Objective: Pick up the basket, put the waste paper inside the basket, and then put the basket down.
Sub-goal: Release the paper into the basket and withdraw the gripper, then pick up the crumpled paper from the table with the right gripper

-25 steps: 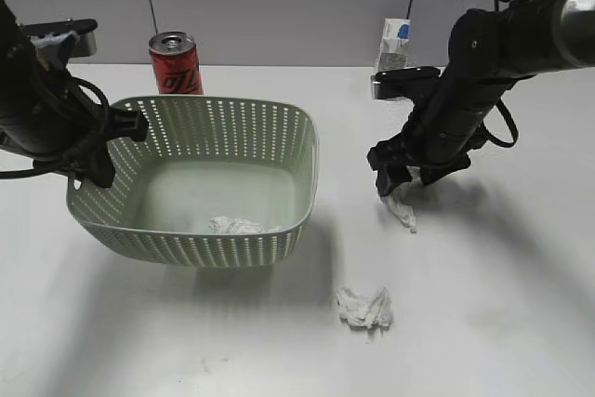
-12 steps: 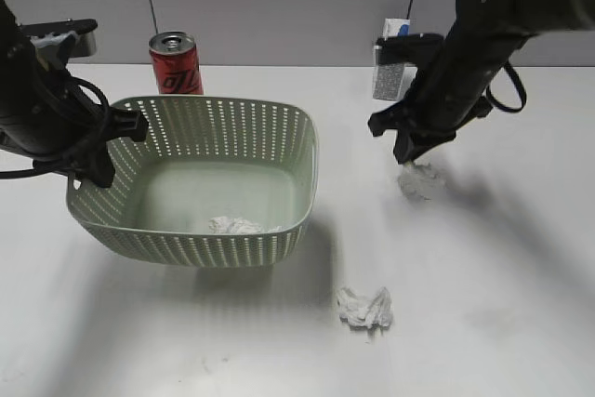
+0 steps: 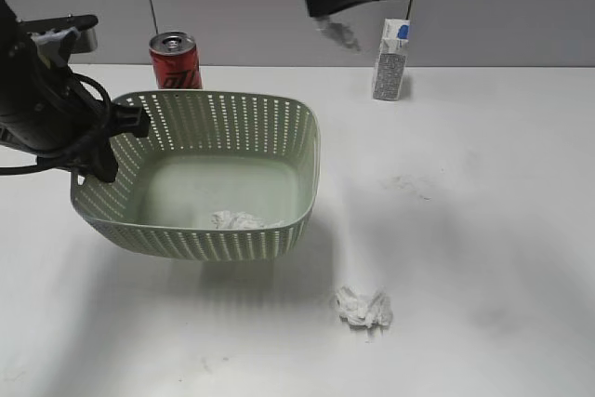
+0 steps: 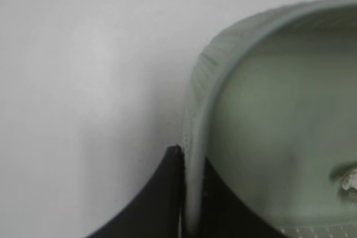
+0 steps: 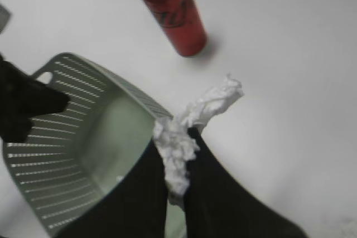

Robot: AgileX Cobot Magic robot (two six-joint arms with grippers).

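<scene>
Left gripper (image 3: 98,151) clamped on the rim of the basket (image 3: 209,178), basket lifted and tilted above the bench (image 3: 483,230), one paper wad (image 3: 237,221) inside, right gripper (image 5: 177,163) high up, closed on a second wad (image 5: 192,121), third wad (image 3: 363,308) lying on the bench, red can (image 3: 175,62) behind.

Right gripper (image 3: 333,25) has gone from low over the table at right, where it pinched a paper wad (image 3: 338,33) off the surface, to high up at the far centre near the top of the exterior view, w/ the wad still clamped and dangling; the right wrist view now looks down past the wad on the basket (image 3: 209,169) and a red can (image 5: 173,10). The table spot at right where that wad lay is now bare. Basket, held at its left edge by the left gripper (image 3: 100,151), has shifted very slightly.
</scene>
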